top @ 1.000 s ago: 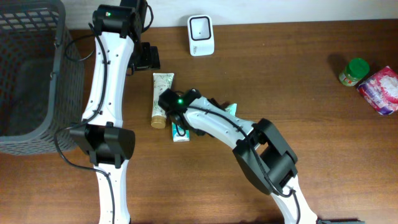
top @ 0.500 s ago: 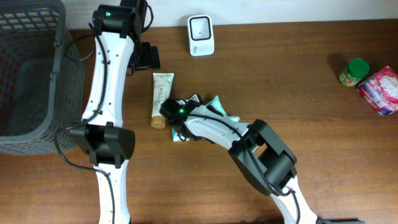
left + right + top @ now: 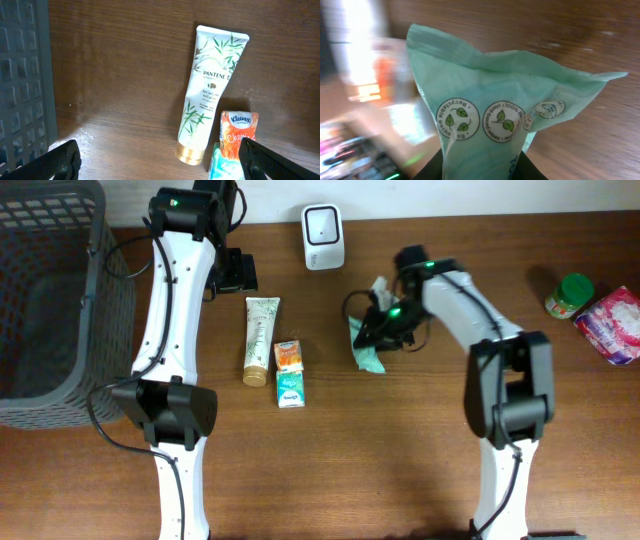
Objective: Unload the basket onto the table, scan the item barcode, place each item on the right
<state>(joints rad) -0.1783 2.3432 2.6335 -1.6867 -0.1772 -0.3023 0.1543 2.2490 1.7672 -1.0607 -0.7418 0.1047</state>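
Right gripper (image 3: 388, 318) is carrying the crinkly mint-green plastic packet (image 3: 366, 352) rightward, away from the orange tissue pack (image 3: 289, 355), nearer the white scanner (image 3: 323, 237).

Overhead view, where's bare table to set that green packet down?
For the green packet, widest bare wood lies in the front stretch between both arm bases, below the tissue packs. It's crowded around the Pantene tube, beside the left arm.
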